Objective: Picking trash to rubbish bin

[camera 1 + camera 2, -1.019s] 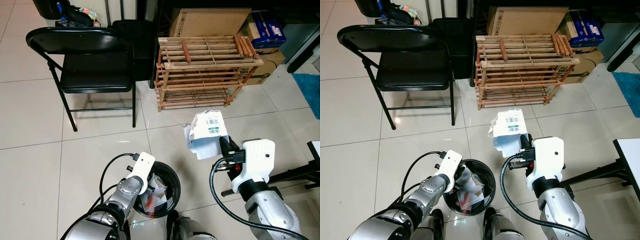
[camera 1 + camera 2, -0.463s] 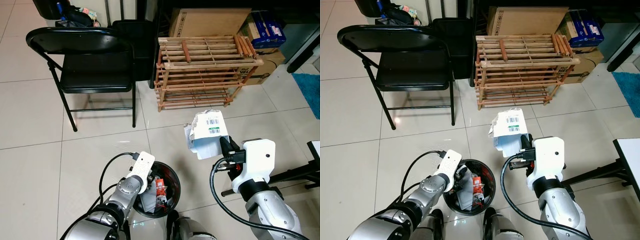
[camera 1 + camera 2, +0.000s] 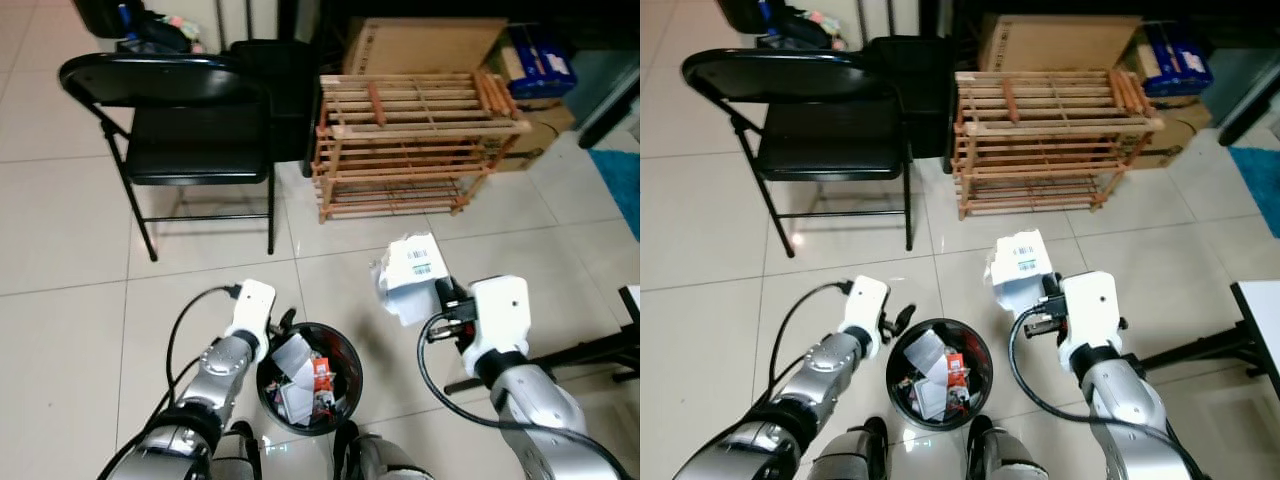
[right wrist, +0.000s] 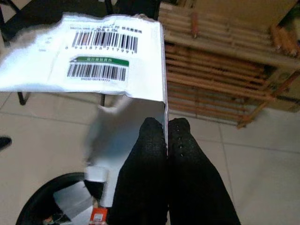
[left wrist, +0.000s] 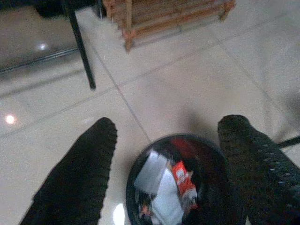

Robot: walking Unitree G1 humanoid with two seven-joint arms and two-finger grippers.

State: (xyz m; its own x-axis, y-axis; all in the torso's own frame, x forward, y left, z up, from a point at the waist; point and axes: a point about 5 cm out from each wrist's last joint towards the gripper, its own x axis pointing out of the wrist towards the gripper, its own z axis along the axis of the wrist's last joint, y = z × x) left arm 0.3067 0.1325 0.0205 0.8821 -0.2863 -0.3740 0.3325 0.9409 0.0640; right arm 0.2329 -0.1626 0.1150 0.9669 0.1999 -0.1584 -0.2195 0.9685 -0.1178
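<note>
A round black rubbish bin point(image 3: 346, 355) stands on the tiled floor at my feet, holding white paper scraps and a red wrapper point(image 3: 322, 373). My left gripper point(image 3: 902, 317) hovers open just left of the bin's rim; its wrist view looks between the two black fingers point(image 5: 84, 164) down into the bin point(image 5: 220, 187). My right gripper point(image 4: 165, 140) is shut on a torn white carton with barcode labels point(image 3: 412, 272), held up to the right of the bin and above the floor.
A black folding chair point(image 3: 190, 150) stands ahead on the left. A wooden slatted rack point(image 3: 415, 140) sits ahead, with cardboard boxes point(image 3: 420, 45) behind it. A black stand leg point(image 3: 560, 355) runs along the floor at right. A blue rug corner point(image 3: 620, 175) lies far right.
My left gripper has drawn back out of the bin to its left rim, open. The red wrapper and paper now lie in the bin. The right gripper still holds the carton.
</note>
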